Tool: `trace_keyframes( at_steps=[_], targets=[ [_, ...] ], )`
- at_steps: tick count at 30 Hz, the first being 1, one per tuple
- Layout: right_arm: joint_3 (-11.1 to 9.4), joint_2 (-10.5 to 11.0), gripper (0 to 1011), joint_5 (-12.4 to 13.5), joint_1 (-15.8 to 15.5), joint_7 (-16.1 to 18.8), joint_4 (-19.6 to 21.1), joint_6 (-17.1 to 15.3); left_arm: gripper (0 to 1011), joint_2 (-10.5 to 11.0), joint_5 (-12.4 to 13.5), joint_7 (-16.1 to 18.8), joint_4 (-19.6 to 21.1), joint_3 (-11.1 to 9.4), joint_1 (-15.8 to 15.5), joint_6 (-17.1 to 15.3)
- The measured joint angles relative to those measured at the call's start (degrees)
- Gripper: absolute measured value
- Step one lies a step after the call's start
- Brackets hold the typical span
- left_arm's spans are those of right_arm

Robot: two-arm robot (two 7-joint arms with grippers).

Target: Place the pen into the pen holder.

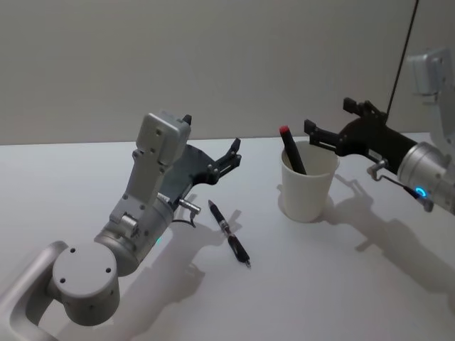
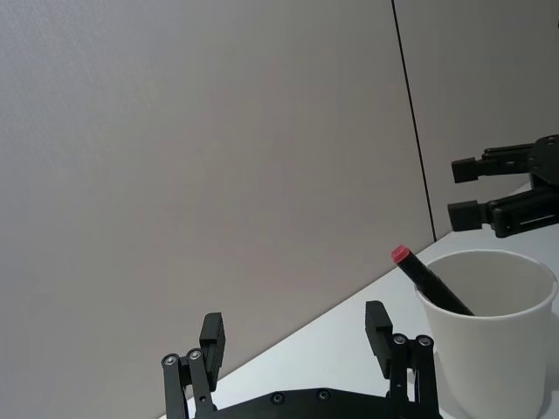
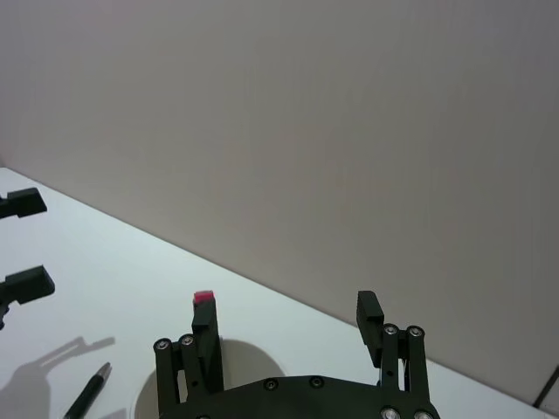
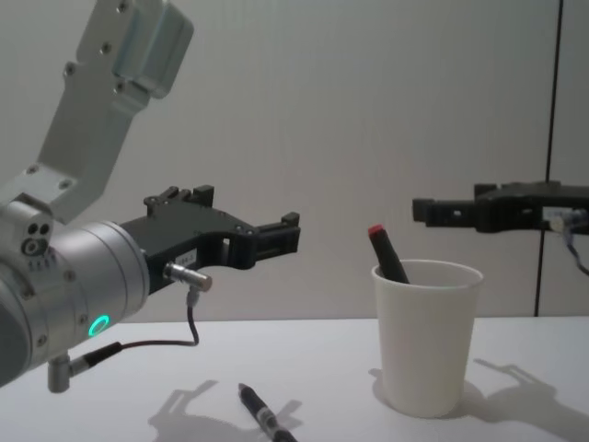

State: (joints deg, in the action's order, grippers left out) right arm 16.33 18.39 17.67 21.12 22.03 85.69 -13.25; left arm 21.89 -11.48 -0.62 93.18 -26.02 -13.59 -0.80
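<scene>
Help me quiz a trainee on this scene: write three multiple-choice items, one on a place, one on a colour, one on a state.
1. Where does the black pen lie? A on the table, left of the cup; B inside the cup; C across the cup's rim.
2. What colour is the cap of the marker in the cup? A blue; B red; C green.
3. How are the left gripper and right gripper? A both shut; B one open, one shut; C both open, empty.
1 A: it lies flat on the table beside the cup. 2 B: a red cap stands above the rim. 3 C: each wrist view shows jaws spread, nothing between.
</scene>
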Motion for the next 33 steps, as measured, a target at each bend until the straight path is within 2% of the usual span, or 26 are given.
trace_keyframes(
  at_steps=[9, 20, 28, 33],
  targets=[
    [-0.47, 1.53, 1001, 0.26, -1.78, -0.71, 2.86, -3.3, 1001, 0.0, 0.0, 0.0, 0.0, 0.0, 0.0, 0.0],
    [-0.75, 2.37, 1001, 0.4, -2.76, -1.08, 4.41, -5.06, 1001, 0.0, 0.0, -0.01, 0.0, 0.0, 0.0, 0.0],
    [-0.85, 2.6, 1002, 0.52, -2.97, -1.24, 4.77, -5.34, 1001, 0.0, 0.0, 0.0, 0.0, 0.0, 0.0, 0.0],
    [-1.29, 2.76, 1001, 1.01, -2.97, -1.99, 4.79, -3.63, 1001, 0.0, 0.0, 0.0, 0.0, 0.0, 0.0, 0.0]
  ],
)
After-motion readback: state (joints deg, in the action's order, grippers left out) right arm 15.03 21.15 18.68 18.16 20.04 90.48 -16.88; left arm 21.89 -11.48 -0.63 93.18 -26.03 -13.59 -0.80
